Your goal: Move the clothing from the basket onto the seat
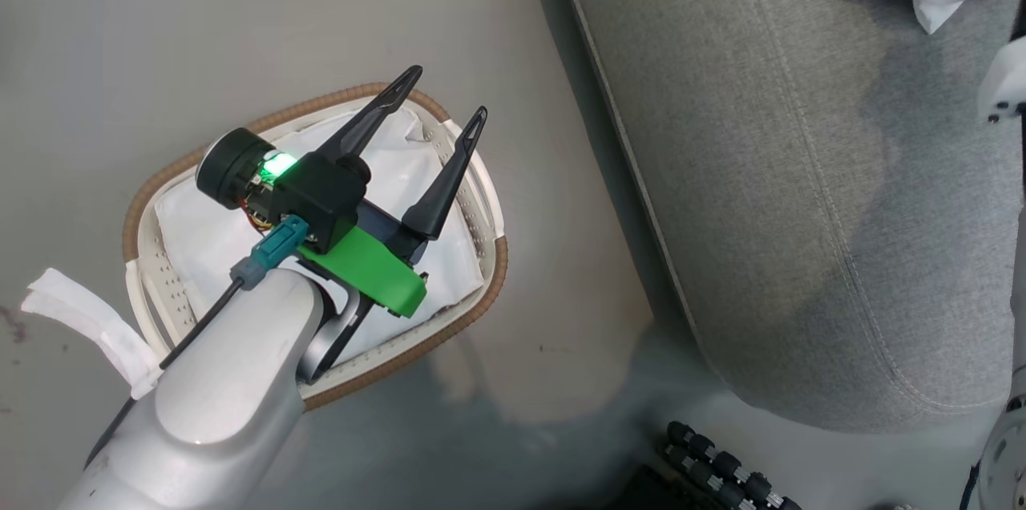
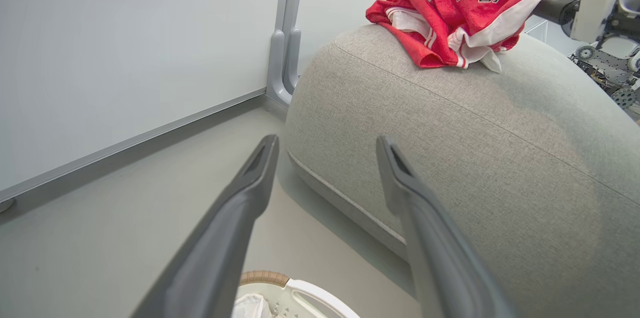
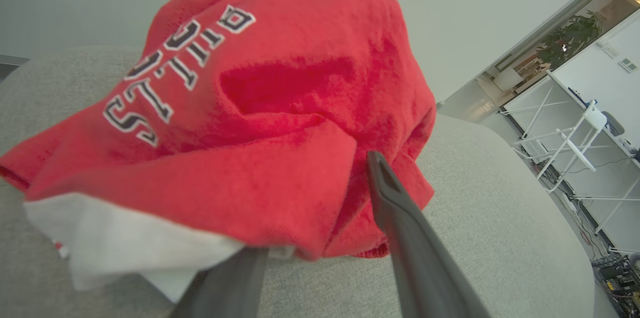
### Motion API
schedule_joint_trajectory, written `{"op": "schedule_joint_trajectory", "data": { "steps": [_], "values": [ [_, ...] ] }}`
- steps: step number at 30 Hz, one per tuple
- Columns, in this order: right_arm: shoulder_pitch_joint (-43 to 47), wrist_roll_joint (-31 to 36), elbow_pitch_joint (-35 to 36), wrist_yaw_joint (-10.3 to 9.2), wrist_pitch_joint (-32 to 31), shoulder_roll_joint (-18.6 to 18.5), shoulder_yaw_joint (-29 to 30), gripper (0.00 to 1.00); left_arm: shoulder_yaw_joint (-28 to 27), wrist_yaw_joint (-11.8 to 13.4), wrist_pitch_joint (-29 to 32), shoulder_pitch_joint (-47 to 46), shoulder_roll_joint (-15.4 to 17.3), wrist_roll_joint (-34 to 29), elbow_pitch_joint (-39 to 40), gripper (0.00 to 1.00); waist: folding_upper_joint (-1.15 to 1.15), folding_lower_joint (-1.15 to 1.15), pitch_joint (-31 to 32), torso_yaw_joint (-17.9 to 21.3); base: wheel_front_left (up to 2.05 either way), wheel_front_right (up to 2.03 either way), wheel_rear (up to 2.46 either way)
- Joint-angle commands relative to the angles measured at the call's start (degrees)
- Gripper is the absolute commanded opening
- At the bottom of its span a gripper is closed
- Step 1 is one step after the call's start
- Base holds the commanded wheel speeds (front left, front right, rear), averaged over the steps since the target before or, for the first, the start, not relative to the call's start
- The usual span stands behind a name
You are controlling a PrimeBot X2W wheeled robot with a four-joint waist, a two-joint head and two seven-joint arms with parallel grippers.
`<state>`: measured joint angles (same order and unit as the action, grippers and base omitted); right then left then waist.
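Closest to the head camera, the pale left forearm (image 1: 224, 382) reaches over the one basket (image 1: 501, 269), which stands on the floor (image 1: 160, 29) near the rounded edge of the one seat (image 1: 801, 213) without touching it. Inside the basket lies a crumpled white sheet (image 1: 208, 229). A white cloth strip (image 1: 80, 309) trails over the floor from the basket's left end. The left end effector (image 1: 446, 93) hangs above the sheet with both fingers spread wide and nothing between them, and the arm hides the basket's middle.

One heap of clothing (image 2: 450, 13) rests on top of the seat, toward the end far from the basket. How many garments make it up cannot be told. It is red with white panels and reads "BULLS 23". The right end effector (image 3: 320, 158) is at this heap with its fingers well apart, not clamped. Red cloth lies over one finger and hides its tip, and the other finger (image 3: 400, 238) is bare beside the fold.

A row of black rollers (image 1: 721, 466) sits by the seat's near corner.
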<state>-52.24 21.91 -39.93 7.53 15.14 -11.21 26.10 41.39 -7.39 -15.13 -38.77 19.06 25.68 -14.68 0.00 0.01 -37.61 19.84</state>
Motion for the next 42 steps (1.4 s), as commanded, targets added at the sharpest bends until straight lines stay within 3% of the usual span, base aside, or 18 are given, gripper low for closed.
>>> {"op": "schedule_joint_trajectory", "data": {
  "steps": [1, 16, 23, 33, 42],
  "values": [
    [2.03, -1.01, 0.73, -0.08, 0.02, 0.29, -0.2, 1.0, 0.05, -0.17, -0.02, 0.4, -0.2, 0.78, -0.24, 1.0, 0.0, -0.01, 2.82, 1.31, 0.0, 0.0, 0.0],
    [16.58, -8.27, 7.87, -0.09, 0.01, 2.33, -6.56, 1.0, -2.18, -0.17, -0.02, 7.69, -4.94, 1.39, -2.42, 1.0, 0.0, -0.01, 16.61, 4.54, 0.0, 0.0, 0.0],
    [21.42, -9.89, 7.38, -0.08, 0.01, 1.98, -8.85, 1.0, -4.91, -0.17, -0.02, 11.98, -6.63, 0.81, -3.74, 1.0, 0.0, -0.01, 21.26, 3.12, 0.0, 0.0, 0.0],
    [27.19, -7.97, 1.26, -0.08, 0.01, 1.64, -8.84, 1.0, -7.76, -0.17, -0.02, 16.16, -7.95, 0.24, -5.01, 1.0, 0.0, -0.01, 24.61, 0.61, 0.0, 0.0, 0.0],
    [33.07, -10.63, 5.65, -0.08, 0.01, 4.22, -12.53, 1.0, -13.38, -0.17, -0.01, 19.93, -9.45, -0.62, -5.67, 1.0, 0.0, -0.01, 27.57, -2.99, 0.0, 0.0, 0.0]
  ]
}}
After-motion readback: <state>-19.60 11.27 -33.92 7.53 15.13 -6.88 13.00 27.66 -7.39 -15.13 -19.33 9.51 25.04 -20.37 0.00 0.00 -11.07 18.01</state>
